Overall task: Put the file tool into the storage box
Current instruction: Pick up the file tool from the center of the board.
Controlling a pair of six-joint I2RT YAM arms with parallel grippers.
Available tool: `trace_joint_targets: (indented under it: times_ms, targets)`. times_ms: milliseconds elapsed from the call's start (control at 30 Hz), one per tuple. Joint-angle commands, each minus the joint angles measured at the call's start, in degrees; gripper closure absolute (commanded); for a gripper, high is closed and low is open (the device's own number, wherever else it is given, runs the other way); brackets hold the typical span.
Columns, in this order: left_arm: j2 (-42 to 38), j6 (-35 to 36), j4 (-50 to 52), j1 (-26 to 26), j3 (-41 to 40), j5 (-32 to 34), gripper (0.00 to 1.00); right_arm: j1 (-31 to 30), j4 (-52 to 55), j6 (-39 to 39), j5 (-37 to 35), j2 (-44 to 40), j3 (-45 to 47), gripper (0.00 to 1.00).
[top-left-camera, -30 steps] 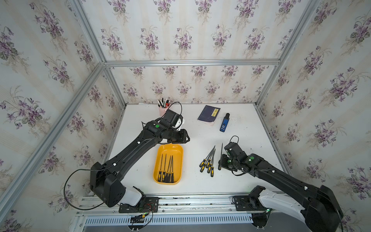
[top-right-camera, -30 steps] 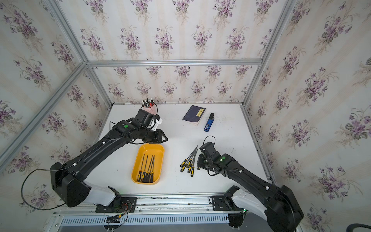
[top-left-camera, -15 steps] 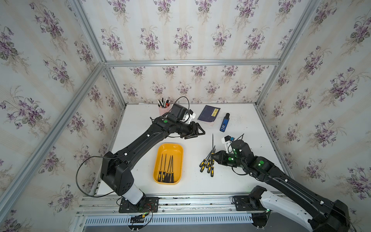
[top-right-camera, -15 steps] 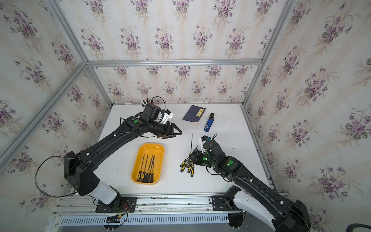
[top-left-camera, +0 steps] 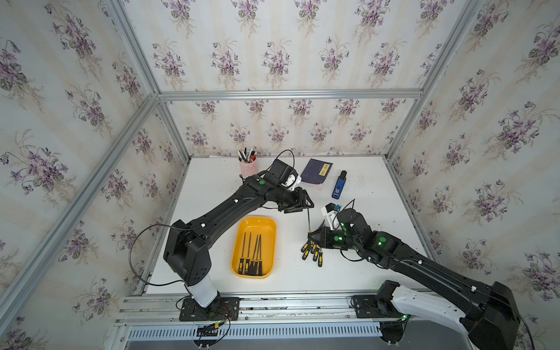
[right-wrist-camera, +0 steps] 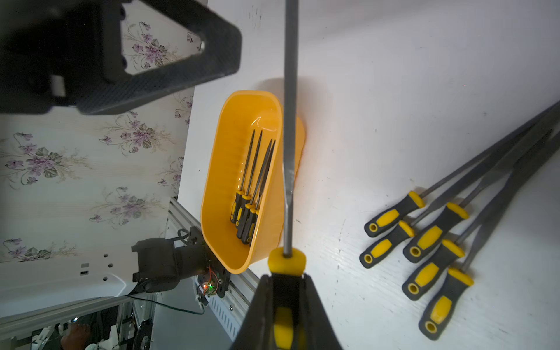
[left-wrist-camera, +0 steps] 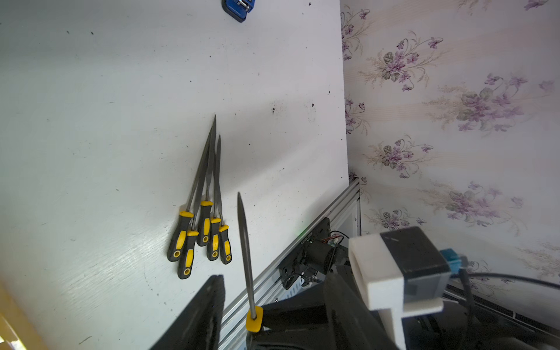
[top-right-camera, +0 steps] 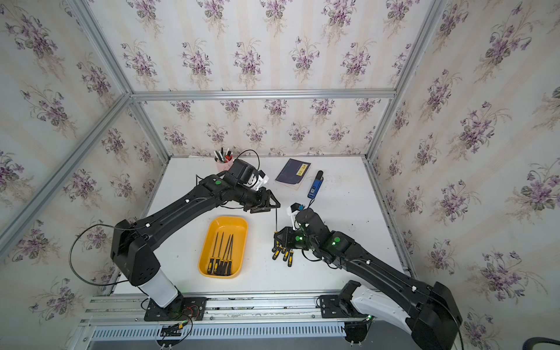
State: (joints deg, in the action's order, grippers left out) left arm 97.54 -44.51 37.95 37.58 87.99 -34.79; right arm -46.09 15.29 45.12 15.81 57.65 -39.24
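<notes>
My right gripper (right-wrist-camera: 286, 283) is shut on the yellow-and-black handle of a file tool (top-left-camera: 308, 219), which it holds above the table with the blade pointing toward the back. My left gripper (left-wrist-camera: 274, 288) is open. Its fingers (right-wrist-camera: 181, 60) stand either side of the blade (left-wrist-camera: 244, 230) without touching it. In both top views the left gripper (top-right-camera: 270, 205) hovers just above the blade's tip. The storage box (top-left-camera: 257, 221) is a shallow orange-yellow tray left of both grippers, with several files (top-left-camera: 253, 254) lying in it. Several more files (top-left-camera: 312, 253) lie in a heap under my right gripper (top-left-camera: 316, 238).
A pink pen cup (top-left-camera: 249, 168), a dark blue notebook (top-left-camera: 316, 171) and a small blue device (top-left-camera: 338, 188) stand along the back of the white table. An aluminium rail (top-left-camera: 272, 298) runs along the front edge, and papered walls close in the sides.
My right gripper has lifted one file off the table and turned its blade up. My left arm swung right from above the box to the blade's tip, and its jaws opened wider.
</notes>
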Motion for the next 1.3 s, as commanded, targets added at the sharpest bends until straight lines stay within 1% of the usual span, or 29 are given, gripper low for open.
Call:
trace_joint_targets:
  times_ms: [0, 67, 100, 300, 433, 567, 600, 633, 733, 767, 800, 833, 867, 900, 933, 967, 1000, 1167, 1267]
  targets:
    - [0.57, -0.11, 2.34, 0.21, 0.78, 3.72, 0.43, -0.83, -2.28, 0.64, -0.96, 0.29, -0.51, 1.0]
    - [1.22, 0.16, 3.8, 0.3, 1.16, 4.83, 0.44, -1.49, -2.93, 0.96, -1.32, 0.38, -0.65, 1.0]
    - [1.4, 0.15, 4.22, 0.37, 1.14, 5.29, 0.48, -1.7, -3.19, 1.17, -1.37, 0.45, -0.59, 1.0]
    - [2.19, 0.04, 4.63, 0.62, 1.49, 7.34, 0.59, -3.57, -4.62, 1.72, -1.16, 2.07, -0.7, 1.0]
    - [2.66, 0.77, 6.12, 0.91, 2.22, 10.08, 0.71, -4.38, -5.16, 1.59, -1.12, 3.64, -1.45, 1.0]
    - [3.34, 1.99, 7.77, 0.89, 2.9, 11.72, 0.93, -4.63, -5.41, 1.21, -0.74, 5.05, -2.13, 1.0]
    - [3.52, 2.18, 7.95, 0.91, 3.05, 11.89, 0.97, -4.63, -5.46, 1.04, -0.56, 5.31, -2.15, 1.0]
    - [3.62, 2.45, 8.13, 0.84, 3.24, 12.16, 1.0, -4.63, -5.4, 0.94, -0.49, 5.6, -2.35, 1.0]
    - [3.83, 3.52, 9.53, 0.91, 3.88, 13.48, 1.0, -4.63, -5.1, 0.42, -0.3, 6.37, -2.55, 1.0]
    - [3.8, 3.97, 10.12, 0.83, 4.15, 13.76, 1.0, -4.57, -5.01, 0.23, -0.21, 6.49, -2.65, 0.96]
    - [3.75, 4.47, 10.72, 0.77, 4.42, 13.83, 1.0, -4.62, -4.92, 0.1, -0.28, 6.54, -2.76, 0.84]
    - [3.63, 5.15, 11.42, 0.72, 4.71, 13.95, 1.0, -4.63, -4.35, -0.03, -0.74, 6.51, -2.95, 0.64]
    - [3.42, 5.75, 12.18, 0.58, 4.97, 13.91, 1.0, -4.64, -3.74, -0.18, -1.34, 6.45, -3.2, 0.46]
    - [3.09, 6.42, 12.83, 0.4, 4.84, 13.92, 1.0, -4.63, -3.07, -0.27, -1.92, 6.27, -3.44, 0.31]
    - [2.52, 7.02, 13.46, -0.04, 4.57, 15.76, 1.0, -4.64, -2.39, -0.3, -2.78, 5.89, -3.78, 0.17]
    - [1.7, 7.52, 13.96, -0.67, 4.04, 15.9, 1.0, -4.68, -1.98, -0.24, -3.49, 5.31, -3.82, 0.06]
    - [0.91, 8.02, 14.55, -1.3, 3.58, 16.04, 1.0, -4.54, -1.84, -0.28, -3.97, 4.69, -3.67, 0.01]
    - [-4.4, 12.38, 19.55, -5.98, 1.51, 18.58, 1.0, -3.36, 0.12, -0.34, -4.95, 1.69, -2.6, 0.0]
    - [-6.48, 14.56, 21.52, -7.67, -0.37, 20.73, 1.0, -2.31, 0.62, -0.12, -4.87, 0.42, -1.37, 0.0]
